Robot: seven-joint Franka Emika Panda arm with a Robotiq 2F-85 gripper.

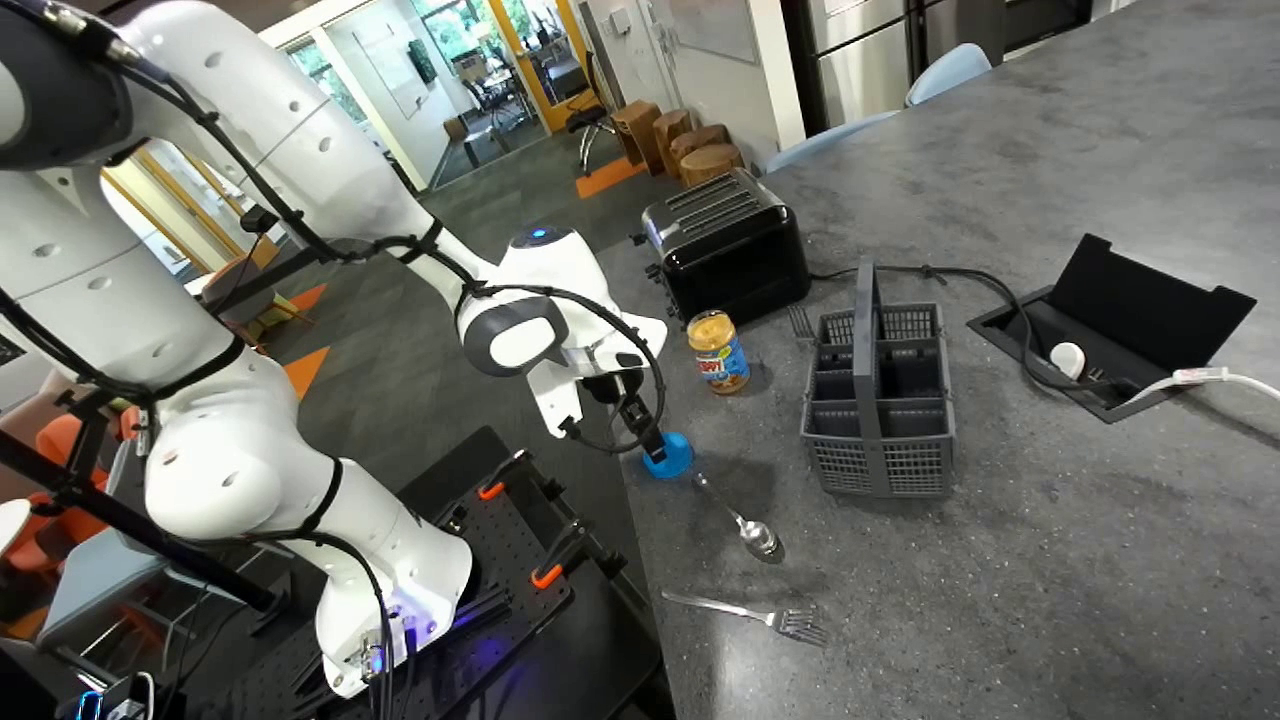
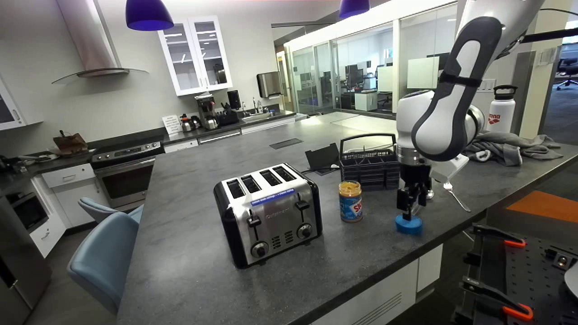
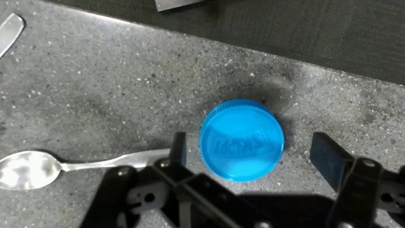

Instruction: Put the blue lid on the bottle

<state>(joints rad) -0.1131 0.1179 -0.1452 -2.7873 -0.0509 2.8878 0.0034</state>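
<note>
Two black jaws stand wide apart in your wrist view, with the flat, round, bright blue plastic lid (image 3: 242, 142) framed between them; a strip of speckled grey table (image 3: 126, 79) shows in each gap, the narrower one toward the shiny metal spoon (image 3: 129, 160). That spoon's handle runs in behind the nearer jaw, but they do not touch. You have the table's edge close to the lid, slanting across the top of the wrist view. In an exterior view you see a silver metal fork (image 1: 780, 620) past the spoon, its handle end just beside that edge. Your short, round, blue-labelled bottle (image 2: 351, 207) with orange-yellow contents stands upright, open at the top, between the lid and the black-and-steel four-slot toaster (image 2: 280, 219), nearer the toaster. Farther from the edge than the bottle, you find the dark grey plastic cutlery basket (image 1: 900, 465). Your lid lies on the table, ribbed round its side, faint lettering on its face.
</note>
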